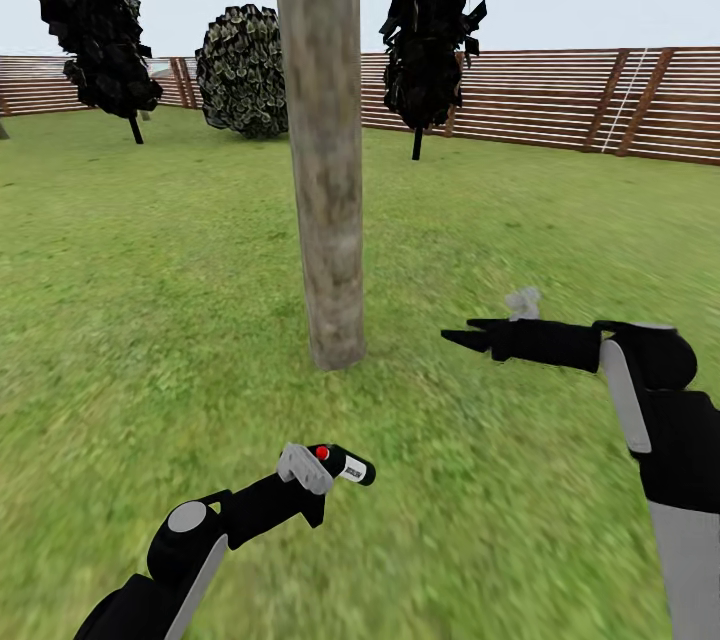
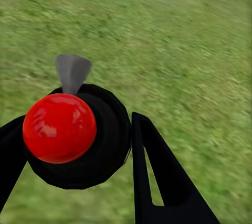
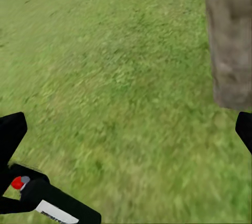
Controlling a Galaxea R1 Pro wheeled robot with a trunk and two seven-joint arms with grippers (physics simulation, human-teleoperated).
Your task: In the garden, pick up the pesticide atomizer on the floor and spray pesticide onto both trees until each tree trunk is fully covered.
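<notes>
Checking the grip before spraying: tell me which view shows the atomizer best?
The head view: the pesticide atomizer shows whole, with label stripe, in the left gripper. Left wrist view shows its red-capped end; right wrist view, part of it.

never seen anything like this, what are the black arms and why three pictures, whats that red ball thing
This is a simulated robot with two black arms, seen by three cameras. The big picture is from its head, looking down over a grass lawn towards a thick tree trunk, with dark bushes and a wooden fence behind. The other two pictures come from cameras near each gripper. The left gripper holds the pesticide atomizer, a small dark spray bottle. The red ball is a round red part at one end of the bottle, seen close up by the left wrist camera. The right gripper is empty, open, and reaches out beside the trunk.
</notes>
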